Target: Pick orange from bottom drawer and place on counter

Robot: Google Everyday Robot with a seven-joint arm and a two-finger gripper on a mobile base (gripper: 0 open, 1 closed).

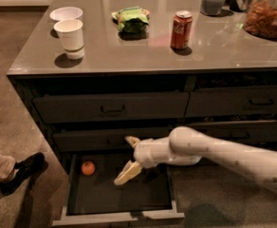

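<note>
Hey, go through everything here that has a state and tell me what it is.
Bottom drawer: open.
Orange: lying in the drawer's back left corner, not held.
Gripper: open, over the drawer, right of the orange.
Top left drawer: shut.
Soda can: upright on the counter.
Paper cup: upright.

Cream claw [125, 158] over dark grey bottom drawer [124, 197], bright orange [87, 168], red can [181, 30]

My gripper [129, 156] hangs, fingers apart, above the bottom drawer [129, 197], whose rear right corner I lose behind the arm [214, 152]. The arm runs off the right edge. The jar [270, 14] is cropped top right, and someone's shoe [24, 171] and leg are cut at the left.
</note>
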